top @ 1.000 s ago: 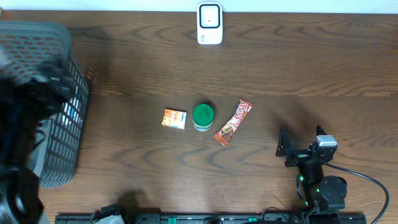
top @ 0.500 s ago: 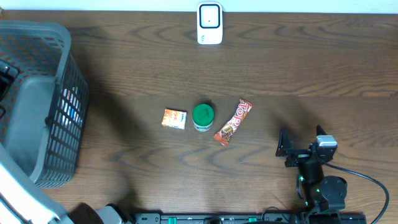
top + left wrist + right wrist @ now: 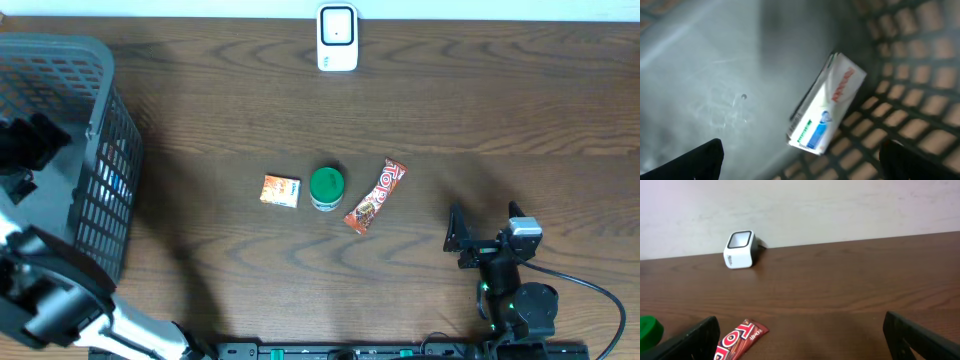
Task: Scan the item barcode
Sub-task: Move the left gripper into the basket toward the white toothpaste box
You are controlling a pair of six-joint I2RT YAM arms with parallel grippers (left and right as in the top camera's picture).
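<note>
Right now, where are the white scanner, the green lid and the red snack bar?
white scanner (image 3: 338, 38), overhead view, its top face.
green lid (image 3: 326, 184), overhead view, lid centre.
red snack bar (image 3: 375, 196), overhead view, wrapper middle.

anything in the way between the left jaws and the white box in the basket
Nothing visible. The white box lies in the basket by its mesh wall, and the left gripper, jaws open, faces it unobstructed.
</note>
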